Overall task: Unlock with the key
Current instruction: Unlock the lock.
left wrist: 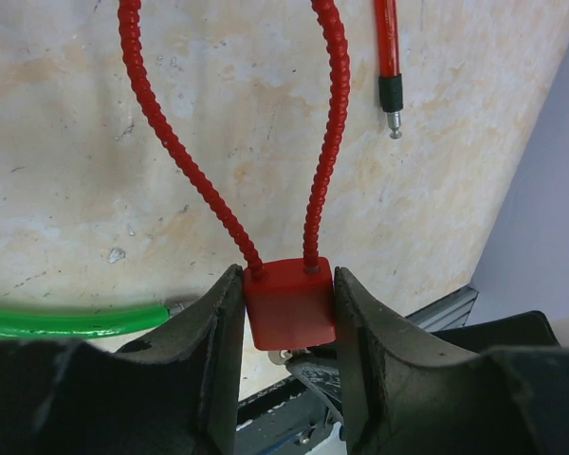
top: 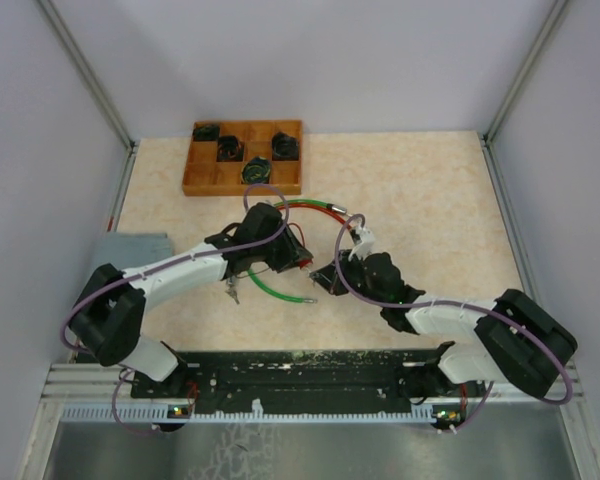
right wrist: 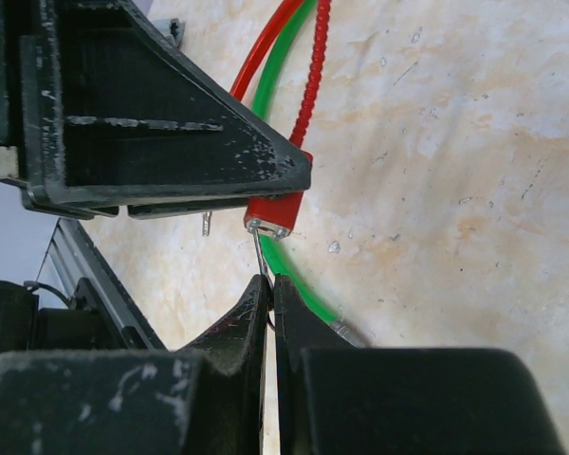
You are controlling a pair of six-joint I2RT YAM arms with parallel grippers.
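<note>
The left tool (left wrist: 286,282) clamps the red lock (left wrist: 286,318) by its sides; the right tool (right wrist: 268,287) pinches what seems the key (right wrist: 257,248), entering its underside. Twist about the key's own axis; keep the lock steady.

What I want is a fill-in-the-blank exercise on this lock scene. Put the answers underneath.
1. The left fingers clamp the ___ lock.
2. The right fingers are shut on a thin metal ___.
3. The cable whose tip lies on the table right beside the left fingers is ___.
Missing words: red; key; green.
</note>
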